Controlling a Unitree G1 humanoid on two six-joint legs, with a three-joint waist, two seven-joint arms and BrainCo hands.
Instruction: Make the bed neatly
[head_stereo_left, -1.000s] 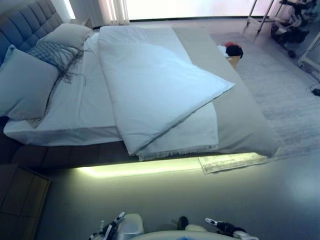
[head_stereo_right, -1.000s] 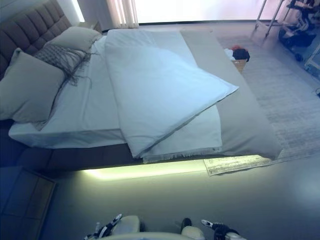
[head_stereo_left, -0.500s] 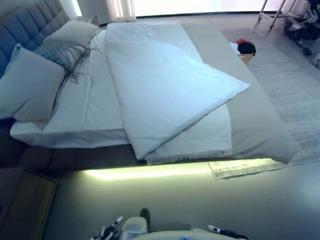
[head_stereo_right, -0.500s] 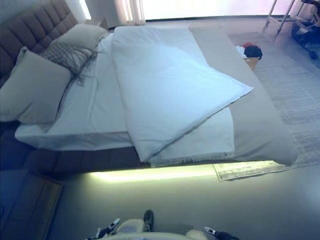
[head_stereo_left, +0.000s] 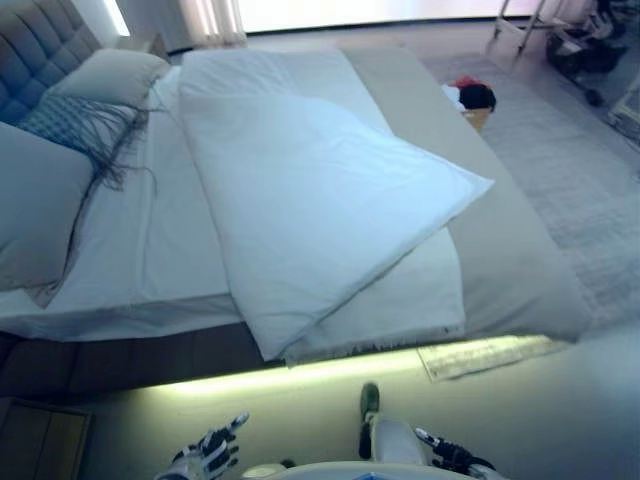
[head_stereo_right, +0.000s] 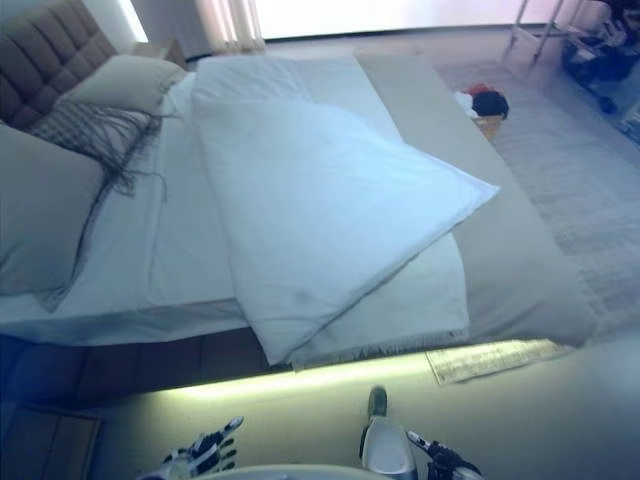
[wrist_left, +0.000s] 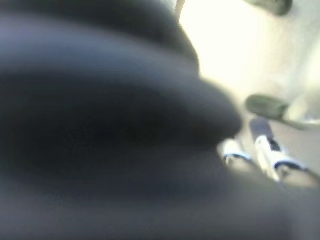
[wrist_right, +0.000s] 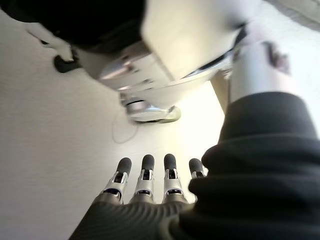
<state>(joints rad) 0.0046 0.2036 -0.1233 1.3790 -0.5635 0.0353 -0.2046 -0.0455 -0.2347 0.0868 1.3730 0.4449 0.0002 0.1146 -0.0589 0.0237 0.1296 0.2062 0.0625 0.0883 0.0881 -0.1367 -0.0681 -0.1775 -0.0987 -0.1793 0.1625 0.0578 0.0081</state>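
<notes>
The bed (head_stereo_left: 150, 320) lies across the view, its grey headboard (head_stereo_left: 35, 45) at the upper left. A white duvet (head_stereo_left: 310, 200) rests on it, folded back on a slant, one corner pointing toward the foot end over a beige cover (head_stereo_left: 500, 250). Two grey pillows (head_stereo_left: 40, 210) and a fringed cushion (head_stereo_left: 75, 120) lie by the headboard. Both hands hang low, short of the bed and touching nothing. My left hand (head_stereo_left: 205, 455) has spread fingers. My right hand (head_stereo_left: 445, 455) is open too, its fingers (wrist_right: 145, 182) straight above the floor.
A basket of clothes (head_stereo_left: 470, 98) stands beyond the bed's foot end on a grey rug (head_stereo_left: 570, 180). A wooden nightstand (head_stereo_left: 40, 440) sits at the lower left. A corner of the rug pokes out under the lit bed edge. Metal stands (head_stereo_left: 520, 25) are at the far right.
The whole view has shifted, so the camera moved; the bedding lies as before. My left hand now shows more fully at the bottom edge.
</notes>
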